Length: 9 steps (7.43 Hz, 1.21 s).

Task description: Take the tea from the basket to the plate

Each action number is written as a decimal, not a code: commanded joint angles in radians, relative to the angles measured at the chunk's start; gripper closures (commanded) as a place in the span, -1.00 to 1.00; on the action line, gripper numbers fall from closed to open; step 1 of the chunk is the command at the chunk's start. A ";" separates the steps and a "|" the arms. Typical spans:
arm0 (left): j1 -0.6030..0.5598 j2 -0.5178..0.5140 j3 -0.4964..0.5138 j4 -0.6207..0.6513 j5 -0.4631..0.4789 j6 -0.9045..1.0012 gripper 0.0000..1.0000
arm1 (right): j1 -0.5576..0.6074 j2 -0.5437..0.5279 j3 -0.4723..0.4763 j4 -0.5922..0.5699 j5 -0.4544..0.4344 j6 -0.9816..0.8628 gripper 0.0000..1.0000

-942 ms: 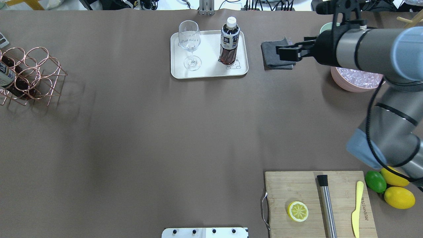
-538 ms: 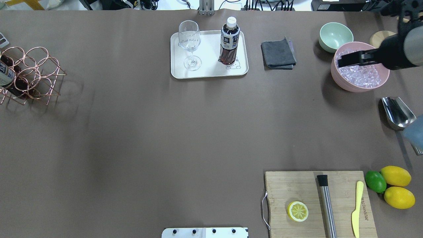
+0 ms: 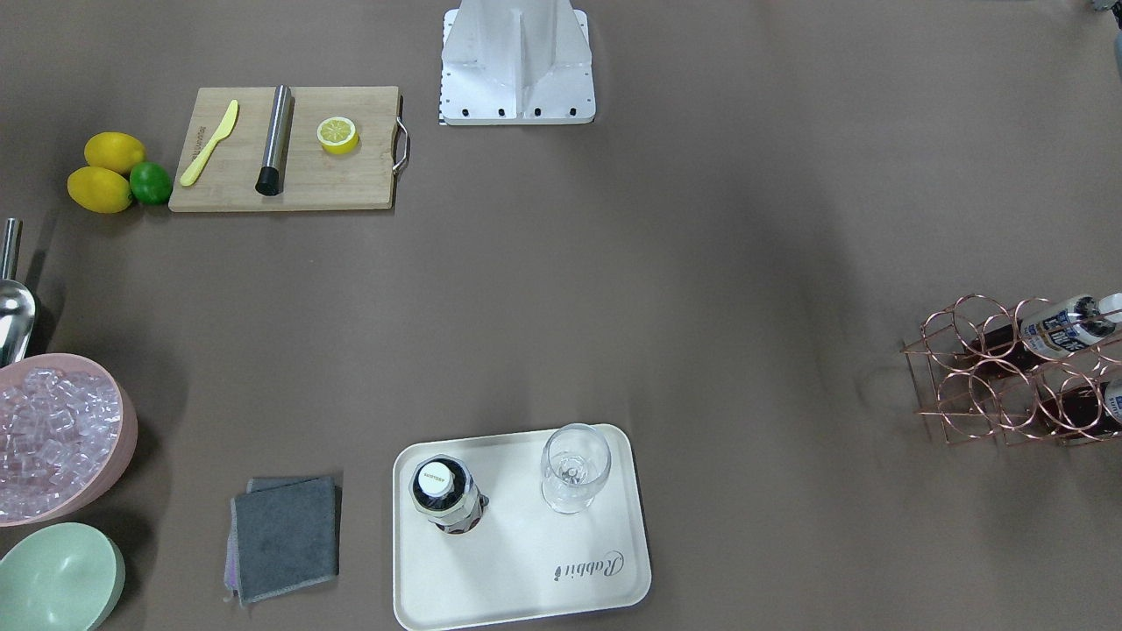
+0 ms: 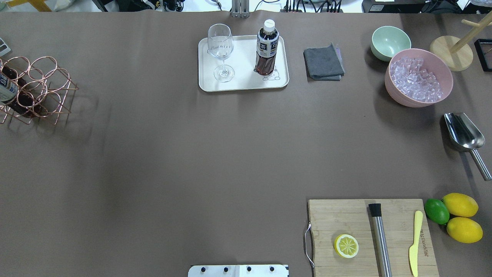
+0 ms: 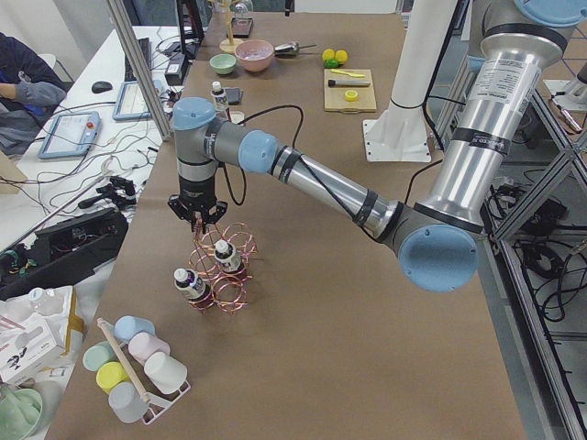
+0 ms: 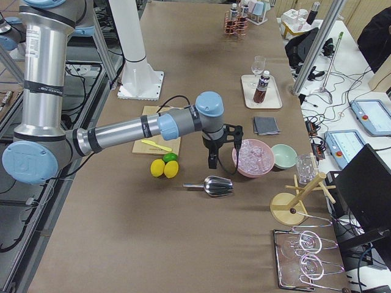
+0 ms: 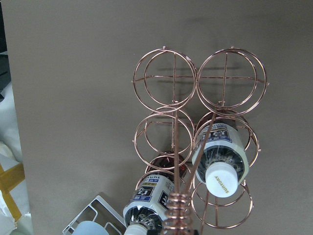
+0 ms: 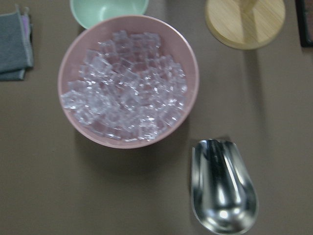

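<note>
One tea bottle stands upright on the cream plate beside the bear drawing; it also shows in the front view. The copper wire basket stands at the table's left end and holds two more tea bottles. My left gripper is closed on the basket's handle. My right gripper hangs by the pink tub, above the scoop; it is open. Neither wrist view shows fingers.
A wine glass shares the plate. To the plate's right lie a grey cloth, a mint bowl, the pink ice tub and a metal scoop. A cutting board and lemons sit near right.
My right arm has pulled back from beside the grey cloth, over the ice tub, and out of the overhead view to the right. The bottle on the plate has not moved.
</note>
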<state>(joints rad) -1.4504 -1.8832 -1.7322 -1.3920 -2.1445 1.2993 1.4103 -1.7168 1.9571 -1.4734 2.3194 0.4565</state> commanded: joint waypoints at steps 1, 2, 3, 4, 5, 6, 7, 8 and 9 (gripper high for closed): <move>0.001 -0.002 0.000 0.004 0.000 -0.008 0.49 | 0.096 -0.072 -0.156 -0.007 0.052 -0.122 -1.00; 0.001 -0.002 -0.006 0.005 0.000 -0.038 0.04 | 0.098 -0.075 -0.193 -0.005 0.052 -0.136 -1.00; 0.001 0.001 -0.020 0.005 0.002 -0.079 -0.95 | 0.108 -0.075 -0.233 -0.004 0.052 -0.206 -1.00; 0.002 0.003 -0.018 0.007 0.002 -0.081 -0.96 | 0.130 -0.075 -0.260 -0.005 0.058 -0.240 -1.00; 0.002 0.001 -0.018 0.007 0.000 -0.081 -0.96 | 0.136 -0.073 -0.280 -0.004 0.070 -0.239 -1.00; 0.001 0.000 -0.018 0.007 -0.002 -0.081 -0.96 | 0.150 -0.075 -0.273 -0.005 0.072 -0.239 -1.00; -0.011 -0.004 -0.018 0.014 -0.005 -0.086 -0.96 | 0.153 -0.075 -0.268 -0.007 0.074 -0.239 -1.00; -0.045 -0.011 -0.020 0.037 -0.011 -0.144 -0.96 | 0.159 -0.072 -0.203 -0.092 0.074 -0.233 -1.00; -0.076 -0.010 -0.020 0.048 -0.052 -0.288 -0.96 | 0.180 -0.057 -0.120 -0.237 0.060 -0.233 -1.00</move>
<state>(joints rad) -1.4778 -1.8898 -1.7510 -1.3669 -2.1538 1.1769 1.5654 -1.7894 1.7250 -1.5300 2.3915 0.2212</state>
